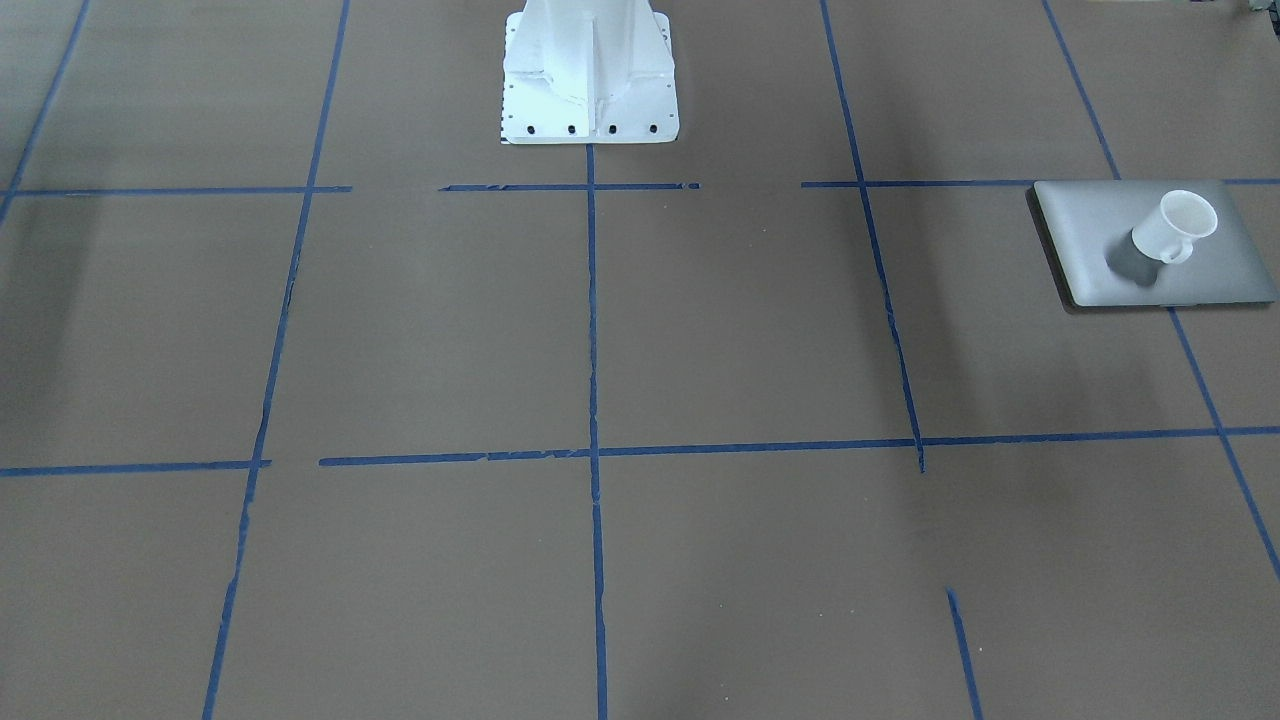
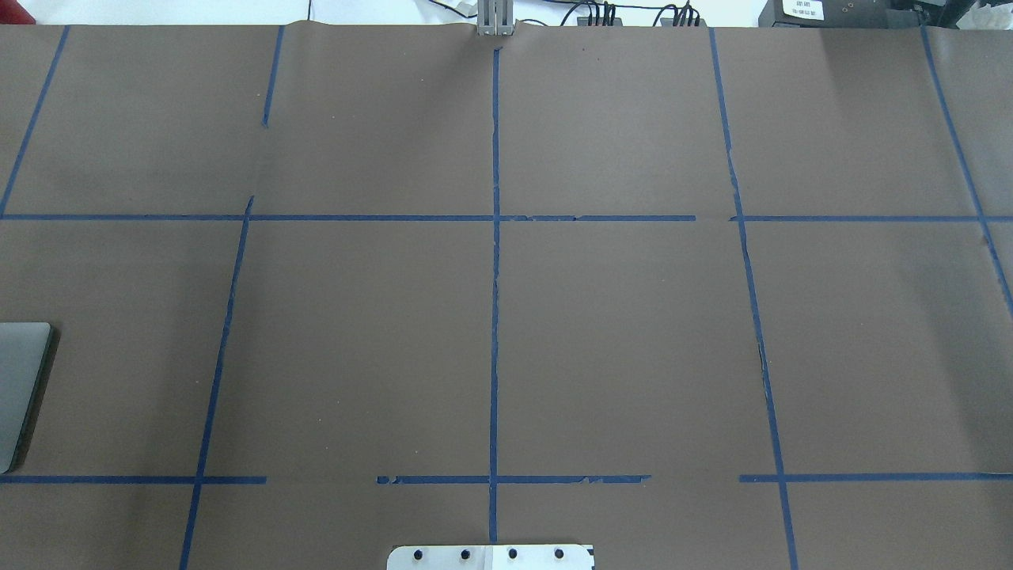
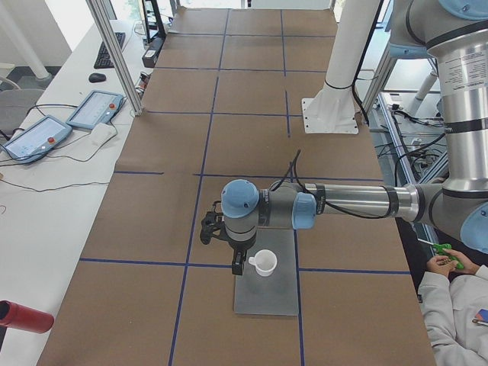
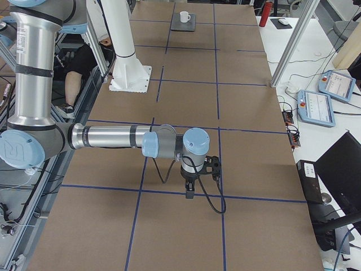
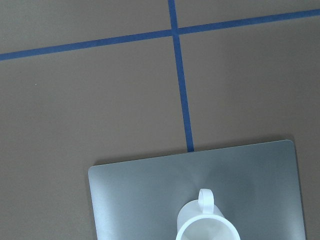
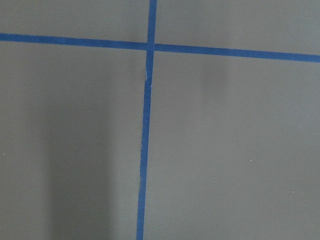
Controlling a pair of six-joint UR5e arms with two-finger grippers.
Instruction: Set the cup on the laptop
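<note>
The white cup (image 1: 1175, 228) stands upright on the silver-grey laptop (image 1: 1090, 235) at the table's end on the robot's left. It also shows in the exterior left view (image 3: 264, 263) on the laptop (image 3: 267, 299), and in the left wrist view (image 5: 205, 227) with its handle toward the tape cross, on the lid (image 5: 140, 200). My left gripper (image 3: 238, 265) hangs just beside the cup, apart from it; I cannot tell if it is open or shut. My right gripper (image 4: 189, 193) points down over bare table far from the cup; I cannot tell its state.
The white robot pedestal (image 1: 590, 80) stands at mid-table. Blue tape lines (image 1: 592, 450) grid the brown surface. Teach pendants (image 3: 95, 109) and a red bottle (image 3: 23, 316) lie on the side bench. A seated person (image 3: 457, 305) is next to the left arm's base.
</note>
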